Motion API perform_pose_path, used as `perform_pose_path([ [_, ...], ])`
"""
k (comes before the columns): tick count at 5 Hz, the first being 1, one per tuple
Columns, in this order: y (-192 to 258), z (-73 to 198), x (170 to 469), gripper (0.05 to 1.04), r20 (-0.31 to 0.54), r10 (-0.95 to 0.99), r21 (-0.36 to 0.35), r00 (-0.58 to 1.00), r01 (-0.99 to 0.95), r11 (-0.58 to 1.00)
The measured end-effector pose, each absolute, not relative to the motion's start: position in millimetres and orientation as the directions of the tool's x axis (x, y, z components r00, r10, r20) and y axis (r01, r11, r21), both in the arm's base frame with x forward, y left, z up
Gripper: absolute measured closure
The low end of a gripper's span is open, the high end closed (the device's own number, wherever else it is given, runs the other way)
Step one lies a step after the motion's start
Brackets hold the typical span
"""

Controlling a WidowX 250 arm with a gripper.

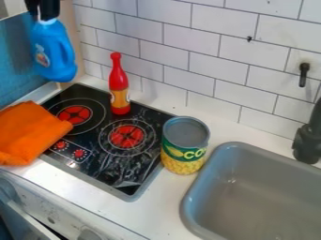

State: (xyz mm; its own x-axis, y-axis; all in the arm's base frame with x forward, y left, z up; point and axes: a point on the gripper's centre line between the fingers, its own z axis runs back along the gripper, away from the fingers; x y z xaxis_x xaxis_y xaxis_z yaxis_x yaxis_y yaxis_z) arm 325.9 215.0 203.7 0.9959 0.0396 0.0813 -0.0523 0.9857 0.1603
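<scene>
High at the upper left, the black gripper point(45, 13) hangs with its fingers closed around the top of a blue jug-shaped bottle point(54, 51). The bottle is upright, its handle toward the right, raised beside the stove's back left corner. A red bottle point(119, 86) with an orange-yellow label stands at the back of the black stove top point(94, 161). An orange cloth point(28, 133) lies folded over the stove's left side. A large green and yellow can point(184, 152) stands upright at the stove's right edge.
To the right is a grey sink point(266, 194), with a black faucet point(307, 140) behind it. A white tiled wall point(188, 70) runs along the back, with a black hook on it. A blue panel point(19, 61) stands at the left.
</scene>
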Motion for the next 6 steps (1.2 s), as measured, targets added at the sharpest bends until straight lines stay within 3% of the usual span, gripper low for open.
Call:
perform_pose_path([
  [1,209.6,191.3,324.2,0.671,0.024,0.046,0.107,0.999,-0.048,0.993],
  [4,215.5,157.4,342.8,0.671,0.024,0.023,0.072,0.999,-0.025,0.997],
  [6,217.3,159.9,353.3,0.671,0.067,0.076,0.028,0.995,-0.078,0.997],
])
